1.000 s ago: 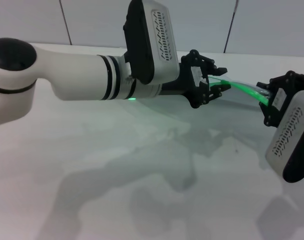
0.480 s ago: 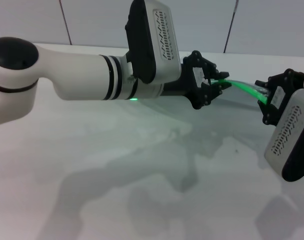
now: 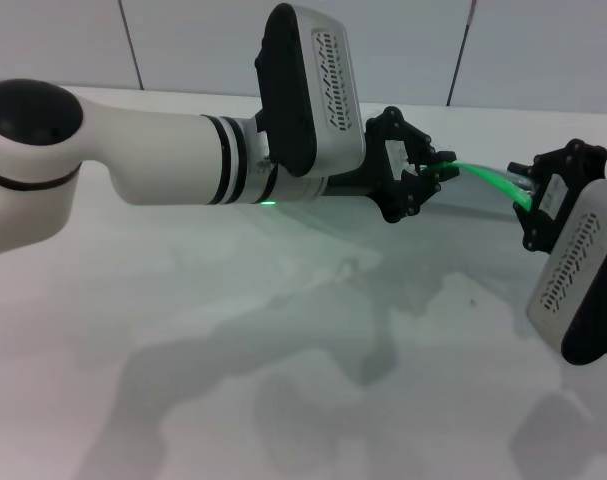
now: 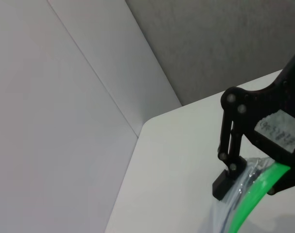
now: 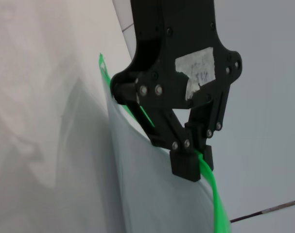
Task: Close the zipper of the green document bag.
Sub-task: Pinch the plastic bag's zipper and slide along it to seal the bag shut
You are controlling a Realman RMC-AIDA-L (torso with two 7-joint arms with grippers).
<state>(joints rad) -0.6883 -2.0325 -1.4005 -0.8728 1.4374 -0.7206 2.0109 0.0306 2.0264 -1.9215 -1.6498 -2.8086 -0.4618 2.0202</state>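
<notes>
The green document bag (image 3: 480, 205) hangs in the air between my two grippers as a translucent pale sheet. Its zipper (image 3: 488, 179) is a bright green strip arching along the top edge. My left gripper (image 3: 441, 170) is shut on the strip's left end. In the right wrist view the left gripper (image 5: 193, 163) pinches the zipper (image 5: 213, 190) above the bag (image 5: 152, 194). My right gripper (image 3: 529, 202) is shut on the bag's right end. The left wrist view has the right gripper (image 4: 244, 178) clamped over the zipper (image 4: 254, 201). I cannot make out the slider tab.
The white table (image 3: 283, 380) lies beneath the bag and carries only the arms' shadows. Pale wall panels (image 3: 183, 40) rise behind its far edge. My left forearm (image 3: 163, 150) crosses the upper left of the head view.
My left gripper has closed on the green strip. The right gripper has stayed almost in place.
</notes>
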